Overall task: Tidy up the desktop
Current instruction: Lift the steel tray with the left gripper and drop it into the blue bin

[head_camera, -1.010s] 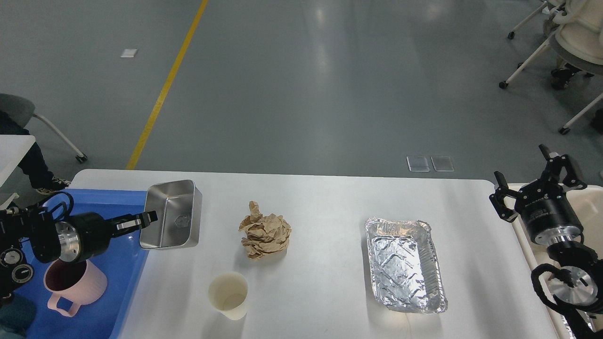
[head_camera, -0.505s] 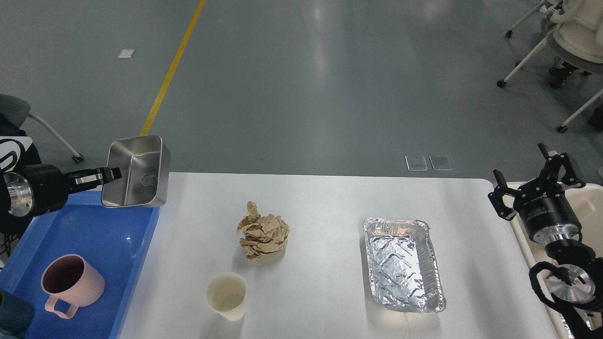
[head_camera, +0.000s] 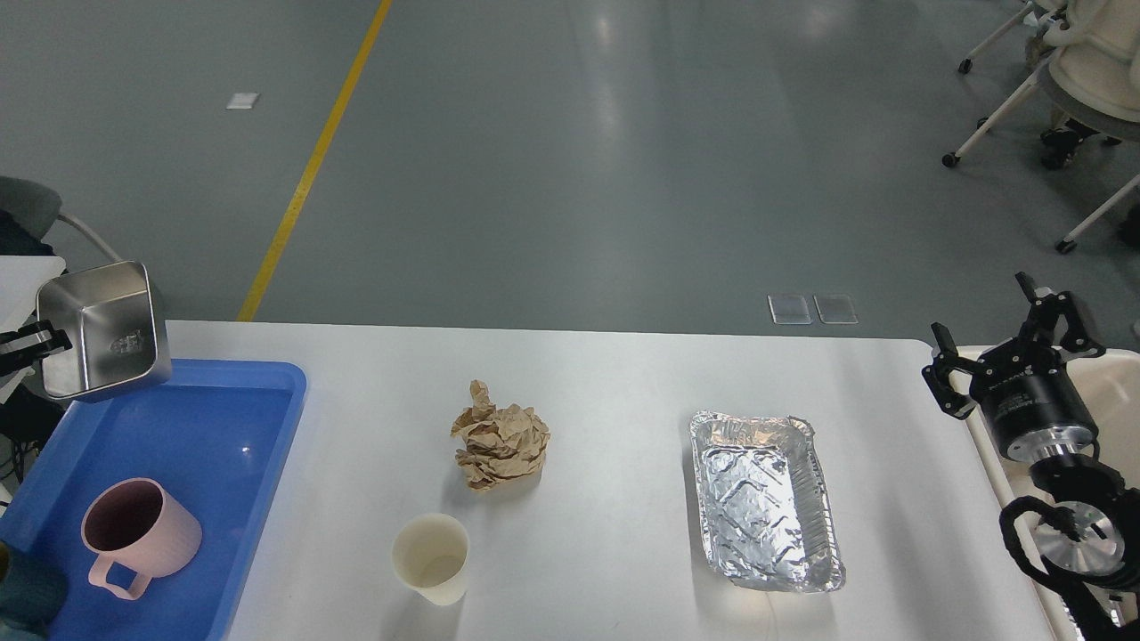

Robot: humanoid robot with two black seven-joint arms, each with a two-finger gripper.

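The white desktop (head_camera: 623, 374) holds a crumpled brown paper ball (head_camera: 500, 435), a cream paper cup (head_camera: 432, 559) and an empty foil tray (head_camera: 766, 499). My left gripper (head_camera: 40, 340) at the far left edge is shut on the rim of a steel rectangular container (head_camera: 100, 329), held in the air above the far end of the blue plastic tray (head_camera: 232, 463). A pink mug (head_camera: 138, 536) stands in that tray. My right gripper (head_camera: 1011, 334) is open and empty, beyond the desktop's right edge, above the cream-coloured bin (head_camera: 1109, 392).
A dark teal object (head_camera: 27, 592) shows at the bottom left corner of the tray. Office chairs (head_camera: 1069, 80) stand on the grey floor at the far right. A yellow floor line (head_camera: 312, 160) runs beyond the table.
My left gripper has carried the steel container higher and leftward, from beside the tray's right edge to above the tray's far left end. The right arm has stayed still.
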